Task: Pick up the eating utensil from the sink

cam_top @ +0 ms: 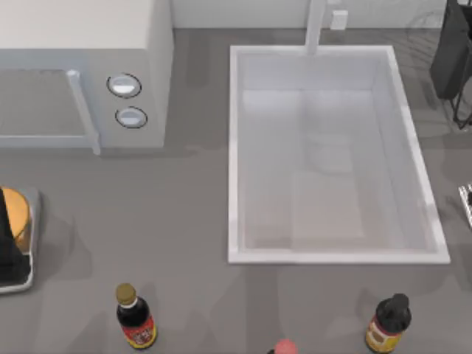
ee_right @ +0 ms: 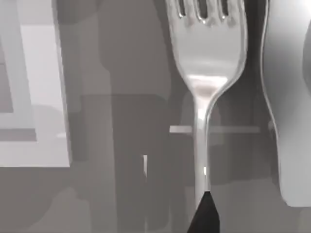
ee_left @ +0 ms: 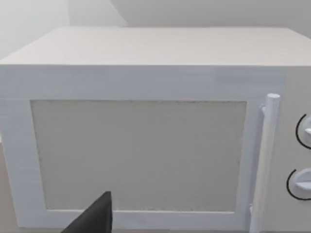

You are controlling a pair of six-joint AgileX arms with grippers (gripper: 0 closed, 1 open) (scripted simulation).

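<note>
Right gripper (ee_right: 204,213), over the table to the right of the sink (cam_top: 236,147): one dark fingertip meets the fork (ee_right: 206,73) handle, so prob clamped on it, can't tell for sure. Sink basin bare; fork's out, over grey table. Long axis runs straight away from the gripper, tines far end. Left arm parked facing microwave (ee_left: 146,121), far off

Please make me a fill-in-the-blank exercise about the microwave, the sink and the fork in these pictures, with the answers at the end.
1. The microwave has ___ round knobs.
2. In the top view, the microwave stands to the ___ of the sink.
3. The fork has ___ tines.
Answers: two; left; four.
</note>
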